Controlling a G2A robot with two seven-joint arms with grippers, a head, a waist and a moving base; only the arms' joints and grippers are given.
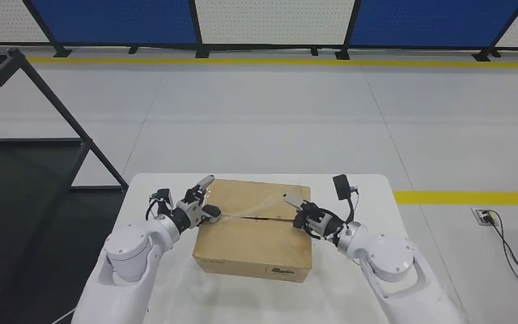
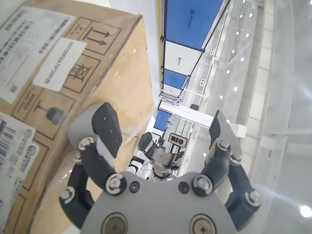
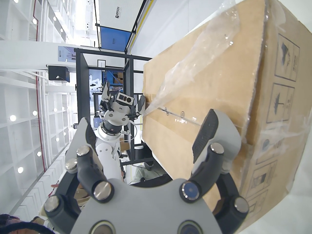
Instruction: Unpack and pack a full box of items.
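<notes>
Matt cardboard box (image 1: 251, 243), glossy clear tape (image 3: 195, 57), paper labels (image 2: 59, 64), smooth table (image 1: 251, 304)

A large industrial test hall: a wide pale floor (image 1: 267, 105) marked with yellow lines (image 1: 259, 60), blue and white partition panels (image 1: 113, 20), rows of round lights (image 3: 12, 118).

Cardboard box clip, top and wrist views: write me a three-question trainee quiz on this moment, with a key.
1. True or false: the cardboard box has its top flaps shut.
2. Multiple choice: the left gripper and right gripper are A) both open, B) both shut, C) one open, one shut.
3. Fill in: the cardboard box stands on a white ____.
Key: 1 true; 2 A; 3 table.
</notes>
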